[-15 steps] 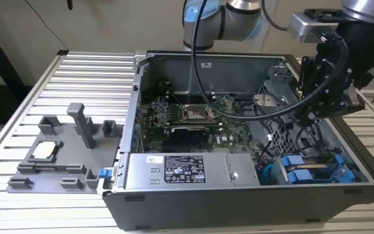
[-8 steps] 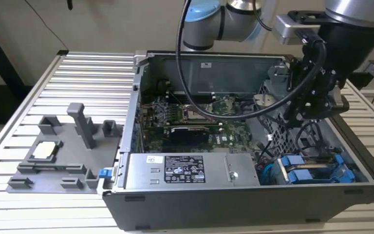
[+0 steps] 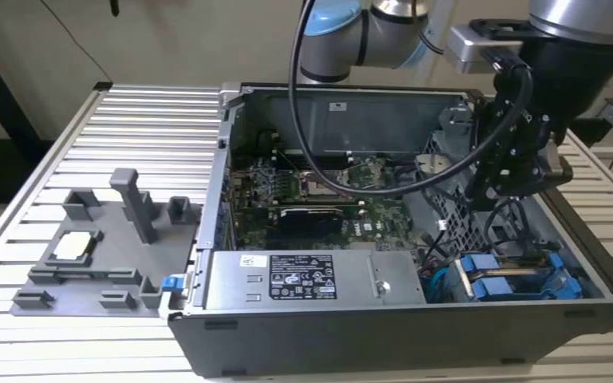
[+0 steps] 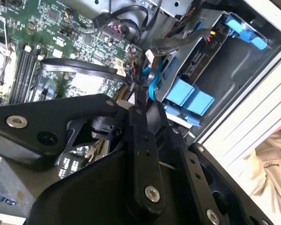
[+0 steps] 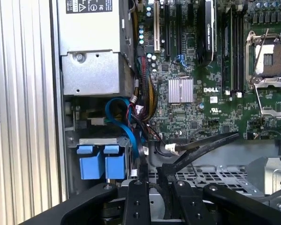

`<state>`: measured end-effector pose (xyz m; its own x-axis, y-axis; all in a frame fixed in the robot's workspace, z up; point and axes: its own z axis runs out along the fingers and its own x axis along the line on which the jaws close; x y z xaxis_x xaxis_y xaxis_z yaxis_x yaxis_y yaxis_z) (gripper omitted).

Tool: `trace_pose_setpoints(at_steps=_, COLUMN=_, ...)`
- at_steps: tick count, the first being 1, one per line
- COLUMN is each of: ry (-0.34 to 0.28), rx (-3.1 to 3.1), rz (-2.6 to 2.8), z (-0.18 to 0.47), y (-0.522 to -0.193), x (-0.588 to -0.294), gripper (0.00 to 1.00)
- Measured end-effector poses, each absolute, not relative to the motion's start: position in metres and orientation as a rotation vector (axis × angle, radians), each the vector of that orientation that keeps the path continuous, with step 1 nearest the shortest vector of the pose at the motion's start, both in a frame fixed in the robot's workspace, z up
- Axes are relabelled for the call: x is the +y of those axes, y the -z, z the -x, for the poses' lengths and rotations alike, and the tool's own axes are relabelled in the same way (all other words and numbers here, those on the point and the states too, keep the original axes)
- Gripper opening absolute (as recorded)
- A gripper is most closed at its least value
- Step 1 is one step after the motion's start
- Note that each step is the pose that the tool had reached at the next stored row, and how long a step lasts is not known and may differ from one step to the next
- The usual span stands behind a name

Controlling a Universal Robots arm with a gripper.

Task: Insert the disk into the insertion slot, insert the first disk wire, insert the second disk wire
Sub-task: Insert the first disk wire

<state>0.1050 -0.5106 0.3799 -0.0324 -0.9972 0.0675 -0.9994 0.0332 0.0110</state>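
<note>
The disk sits in the insertion slot [image 3: 447, 281] of the grey cage at the case's front corner. Only the blue tabs of its carrier [image 3: 484, 278] [image 5: 96, 161] [image 4: 187, 98] stick out. My gripper [image 3: 495, 195] [image 5: 160, 180] [image 4: 138, 96] hangs inside the black case just above those tabs. It is part open around the end of a black flat disk wire [image 5: 196, 152] that runs off over the motherboard. Another black flat wire with a white plug [image 5: 171, 149] [image 4: 118, 71] lies loose beside it. A blue cable [image 5: 126, 117] curls past the cage.
The other blue end of the drive [image 3: 562, 281] [image 4: 243, 28] cage stands at the case's outer wall. A perforated grey cage [image 5: 210, 176] lies under the arm. The power supply [image 3: 285, 279] and motherboard [image 3: 318, 203] take up the rest of the case. A grey fixture [image 3: 93, 239] stands on the slatted table.
</note>
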Motion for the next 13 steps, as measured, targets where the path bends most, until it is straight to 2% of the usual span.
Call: trace_pose_setpoints(at_steps=13, ry=-0.129, rx=-2.15, rz=-2.211, z=-0.099, y=-0.369, x=-0.499, gripper=0.26)
